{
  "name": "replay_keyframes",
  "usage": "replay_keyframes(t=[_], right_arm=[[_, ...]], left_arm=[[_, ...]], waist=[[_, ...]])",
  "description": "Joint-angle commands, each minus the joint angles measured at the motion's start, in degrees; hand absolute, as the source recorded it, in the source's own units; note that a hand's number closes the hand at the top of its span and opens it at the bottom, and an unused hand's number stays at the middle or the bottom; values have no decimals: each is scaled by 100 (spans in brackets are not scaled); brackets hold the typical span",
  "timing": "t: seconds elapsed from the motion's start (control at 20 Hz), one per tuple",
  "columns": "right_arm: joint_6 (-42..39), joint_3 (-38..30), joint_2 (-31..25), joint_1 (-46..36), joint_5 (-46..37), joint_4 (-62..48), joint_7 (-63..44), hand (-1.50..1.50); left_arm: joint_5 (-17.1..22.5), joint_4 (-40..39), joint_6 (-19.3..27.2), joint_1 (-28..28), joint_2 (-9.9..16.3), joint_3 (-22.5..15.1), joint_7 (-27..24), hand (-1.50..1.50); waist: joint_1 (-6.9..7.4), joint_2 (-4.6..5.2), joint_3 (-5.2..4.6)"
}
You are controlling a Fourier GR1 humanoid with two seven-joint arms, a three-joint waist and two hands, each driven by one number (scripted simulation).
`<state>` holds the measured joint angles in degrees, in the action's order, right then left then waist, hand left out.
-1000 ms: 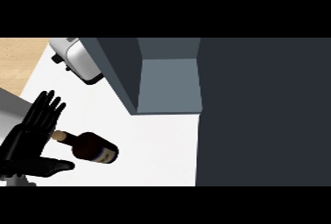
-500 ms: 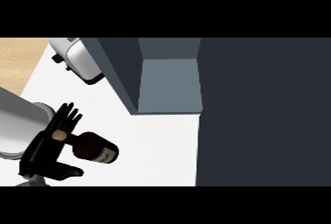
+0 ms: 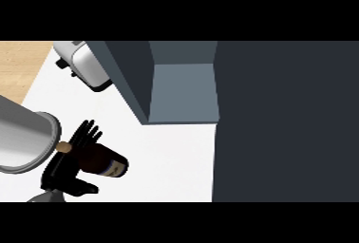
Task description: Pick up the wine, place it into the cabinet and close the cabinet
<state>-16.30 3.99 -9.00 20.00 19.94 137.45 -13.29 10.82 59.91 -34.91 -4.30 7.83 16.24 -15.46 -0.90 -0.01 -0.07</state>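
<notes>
Wine (image 3: 104, 162) is standing upright on the white counter (image 3: 168, 161) at the lower left of our head view, cork end pointing up-left, so honestly we're barely off the starting line. Nothing has gone into the cabinet (image 3: 184, 90) yet: its grey interior shows open at the top middle, with the big dark door (image 3: 288, 118) swung out along the right side, well apart from the bottle. So what's left is pretty much everything: get a proper hold, lift, carry it over to the opening, set it inside, then swing that door closed. As for the left hand (image 3: 70, 163), it's right on the bottle, coming in from the lower left under the fat grey forearm (image 3: 21, 137). We see the fingers (image 3: 85, 133) sticking up past the neck and fairly straight, with the thumb down by the bottle's lower side, so we'd call it released and bracketing the bottle rather than clenched on it. Fair warning, the hand is black against a dark bottle, so whether any part already touches the glass is hard for us to say. The right hand doesn't show anywhere. A silver toaster (image 3: 88, 64) sits up at the top left, out of the way.
</notes>
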Motion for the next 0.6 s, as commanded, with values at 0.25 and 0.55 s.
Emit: replay_keyframes(t=[0.25, 0.55], right_arm=[[-27, -123, -34, 603, 641, 1180, -291, -150], [23, -157, -123, 260, 724, 1022, -485, -150]], left_arm=[[-56, -1327, -212, -511, 9, 90, -782, -150], [-178, -2586, -463, -990, 265, 219, -1562, -150]], waist=[[-22, -10, 4], [-17, 13, -4]])
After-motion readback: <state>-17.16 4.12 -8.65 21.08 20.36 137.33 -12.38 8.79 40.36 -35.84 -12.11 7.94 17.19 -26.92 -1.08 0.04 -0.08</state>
